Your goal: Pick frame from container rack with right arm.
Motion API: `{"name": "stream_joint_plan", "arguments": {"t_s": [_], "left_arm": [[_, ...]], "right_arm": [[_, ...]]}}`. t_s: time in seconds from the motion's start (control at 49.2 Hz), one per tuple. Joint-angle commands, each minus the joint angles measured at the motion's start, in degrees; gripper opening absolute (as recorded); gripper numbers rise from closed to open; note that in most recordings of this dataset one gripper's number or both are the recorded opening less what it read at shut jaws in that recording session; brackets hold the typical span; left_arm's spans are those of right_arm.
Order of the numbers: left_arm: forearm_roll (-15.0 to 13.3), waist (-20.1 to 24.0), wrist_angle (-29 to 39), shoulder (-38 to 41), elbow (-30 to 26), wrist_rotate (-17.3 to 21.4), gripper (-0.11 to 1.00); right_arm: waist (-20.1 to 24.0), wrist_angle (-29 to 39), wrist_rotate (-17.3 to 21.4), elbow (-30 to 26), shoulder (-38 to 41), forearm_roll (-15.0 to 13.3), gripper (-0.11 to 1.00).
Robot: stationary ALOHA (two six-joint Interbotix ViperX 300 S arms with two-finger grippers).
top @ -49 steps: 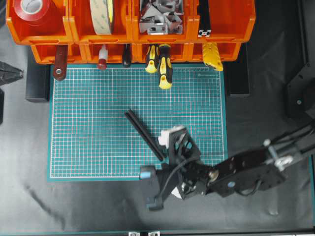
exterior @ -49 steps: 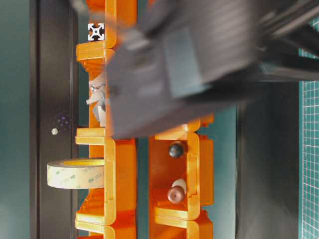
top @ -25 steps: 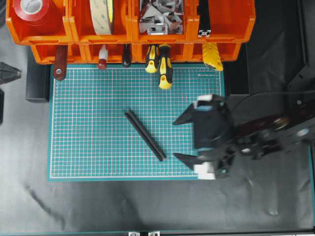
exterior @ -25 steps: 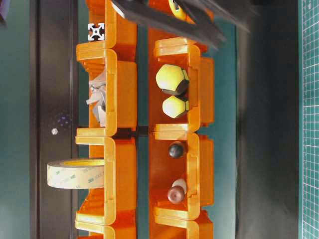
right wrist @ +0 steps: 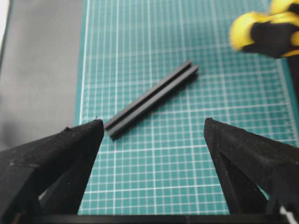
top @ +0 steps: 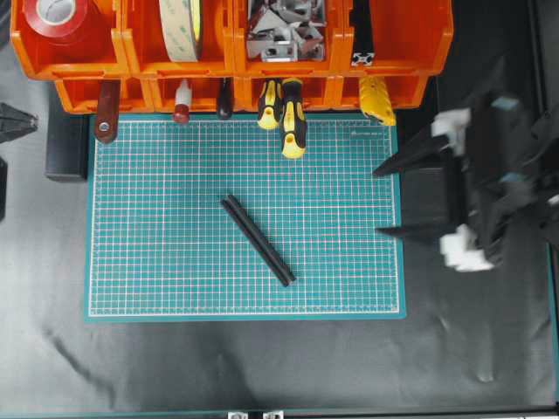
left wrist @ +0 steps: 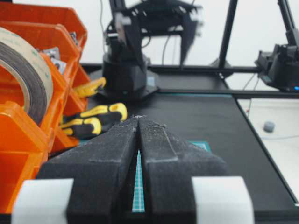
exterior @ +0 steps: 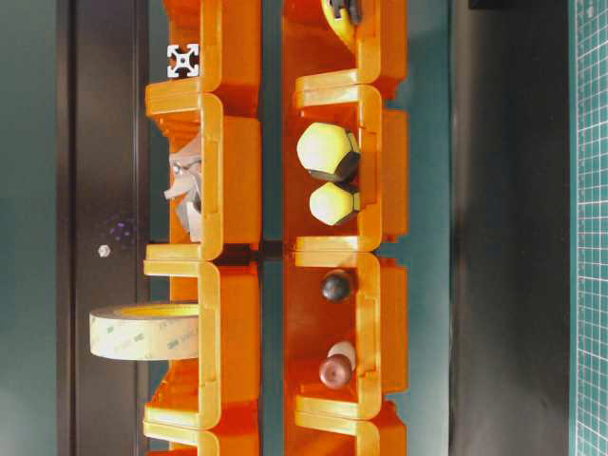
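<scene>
While one slim black grooved metal frame (top: 258, 239) lies diagonally mid-mat on the green cutting mat (top: 157, 262), bare grid all around, the left gripper (left wrist: 138, 120) sits closed and the right gripper (top: 377, 201) gapes empty past the mat's right edge.

The black jointed right arm with white plastic gripper parts (top: 417, 199) sits at the right side of the overhead view, a bit blurred, its two black fingers (right wrist: 60, 161) spread wide with nothing between them. The left gripper (left wrist: 138, 122) has its black foam-padded fingers (left wrist: 105, 158) pressed together, pointing level.
</scene>
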Motion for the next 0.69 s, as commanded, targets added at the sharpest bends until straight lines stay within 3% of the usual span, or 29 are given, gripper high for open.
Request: {"name": "stream_joint_plan", "arguments": {"t_s": [0.0,0.284,0.671], "left_arm": [[0.18,0.09,-0.18,0.53,-1.93,-0.18,0.0],[0.18,0.09,-0.26,0.7,-1.76,-0.26,0.0],[0.18,0.09,0.97,0.09,-1.05,-0.35,0.0]], "right_arm": [[-0.97,0.79,0.09,0.97,-5.36,-0.26,0.84],[-2.72,2.02,0.09,6.33,-16.08,-0.18,0.84],[-5.27,1.58,0.0,7.91,-18.72,-0.26,0.82]]}}
